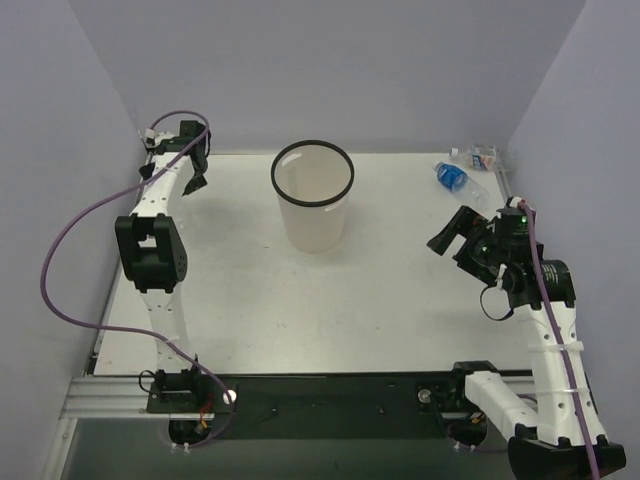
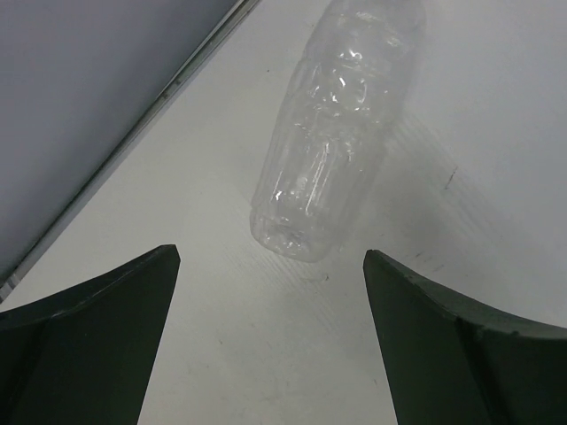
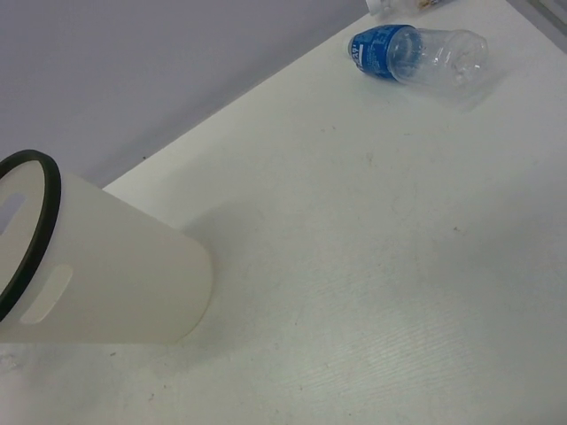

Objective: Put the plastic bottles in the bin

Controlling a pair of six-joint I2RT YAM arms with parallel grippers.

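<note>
The plain clear bottle [image 2: 332, 150] lies on its side on the table by the left wall, its base toward my left gripper [image 2: 270, 257]. That gripper is open and empty, its fingers just short of the bottle. In the top view the left gripper [image 1: 196, 165] is at the far left corner. The bin [image 1: 313, 200] stands upright in the middle of the table. The blue-labelled bottle [image 1: 455, 178] and the orange-and-white-labelled bottle [image 1: 478, 156] lie at the far right corner. My right gripper [image 1: 455, 238] hovers near them with its jaws apart and holds nothing. Its fingers do not show in its wrist view.
The right wrist view shows the bin [image 3: 106, 266] at the left and the blue-labelled bottle [image 3: 416, 55] at the top right. Grey walls enclose the table on three sides. A purple cable [image 1: 70, 240] loops off the left arm.
</note>
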